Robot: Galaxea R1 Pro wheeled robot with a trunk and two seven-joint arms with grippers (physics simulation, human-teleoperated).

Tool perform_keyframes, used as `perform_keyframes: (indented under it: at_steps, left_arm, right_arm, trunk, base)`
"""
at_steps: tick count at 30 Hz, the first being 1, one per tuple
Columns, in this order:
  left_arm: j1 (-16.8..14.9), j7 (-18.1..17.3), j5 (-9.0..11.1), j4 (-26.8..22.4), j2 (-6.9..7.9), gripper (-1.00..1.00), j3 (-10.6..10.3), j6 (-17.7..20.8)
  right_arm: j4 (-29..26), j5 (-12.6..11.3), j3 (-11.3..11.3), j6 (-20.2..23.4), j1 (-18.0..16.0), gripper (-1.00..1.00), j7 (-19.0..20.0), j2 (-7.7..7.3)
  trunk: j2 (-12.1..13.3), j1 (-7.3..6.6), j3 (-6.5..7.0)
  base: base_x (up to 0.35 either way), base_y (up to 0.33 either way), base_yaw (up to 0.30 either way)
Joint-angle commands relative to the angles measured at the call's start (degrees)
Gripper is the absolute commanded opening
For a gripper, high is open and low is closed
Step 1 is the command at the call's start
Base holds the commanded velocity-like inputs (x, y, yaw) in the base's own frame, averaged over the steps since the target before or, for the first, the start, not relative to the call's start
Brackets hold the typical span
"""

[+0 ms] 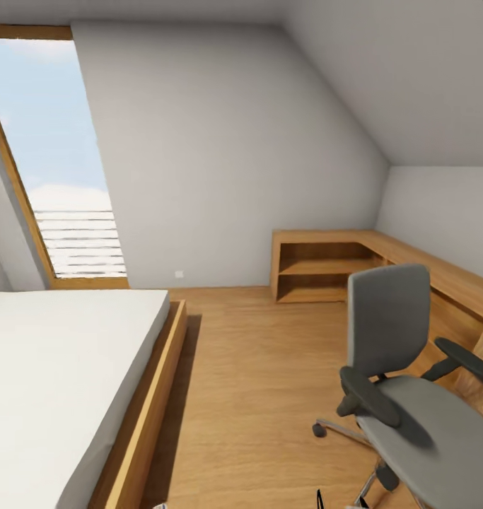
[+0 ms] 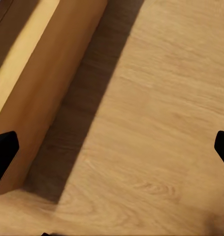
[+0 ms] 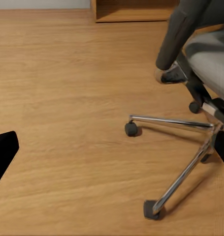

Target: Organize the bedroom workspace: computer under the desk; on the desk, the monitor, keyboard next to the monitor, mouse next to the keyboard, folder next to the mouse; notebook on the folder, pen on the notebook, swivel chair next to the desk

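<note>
- The bedroom's tall skylight sits at the far left of the head view, wood-framed, with sky above and pale slats across its lower part.
- Below it lies a bed with a white mattress on a light wood frame; the frame's side casts a dark shadow on the wood floor.
- The left wrist view looks down on the same kind of frame side and floor. The left gripper has its two dark fingers set wide apart at opposite edges of that picture, with nothing between them.
- A plain white wall rises behind, under a sloped ceiling.
- A low light-wood shelf unit stands against that wall and turns the corner along the right side.
- The swivel chair stands at the right, near the shelf unit, its grey seat bare, black armrests on both sides.
- The right wrist view shows its chrome star base and castors on the floor. The right gripper is likewise spread wide, with one dark finger at each edge, holding nothing.
</note>
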Motion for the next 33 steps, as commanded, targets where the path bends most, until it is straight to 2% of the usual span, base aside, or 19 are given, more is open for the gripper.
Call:
perform_keyframes:
  at_steps: [1, 8, 16, 33]
  left_arm:
    - [-0.1, 0.4, 0.2, -0.1, 0.01, 1.0, -0.5, -0.1]
    - [-0.1, 0.4, 0.2, -0.1, -0.07, 1.0, -0.5, -0.1]
    - [-0.1, 0.4, 0.2, -0.1, -0.08, 1.0, -0.6, -0.1]
    - [-0.1, 0.4, 0.2, -0.1, -0.08, 1.0, -0.6, -0.1]
  right_arm:
    - [0.0, -0.4, 0.5, -0.2, 0.0, 1.0, -0.2, -0.03]
    - [0.0, -0.4, 0.5, -0.2, 0.0, 1.0, -0.2, -0.06]
    - [0.0, -0.5, 0.4, -0.2, 0.0, 1.0, -0.3, -0.06]
    - [0.0, -0.5, 0.4, -0.2, -0.1, 1.0, -0.2, -0.15]
  trunk:
    - [0.0, 0.03, -0.08]
    - [0.0, 0.03, -0.25]
    - [0.0, 0.03, -0.46]
    - [0.0, 0.03, -0.48]
  base:
    - [0.295, 0.0, 0.279]
    - [0.264, 0.0, 0.279]
    - [0.04, 0.0, 0.259]
    - [0.001, 0.0, 0.011]
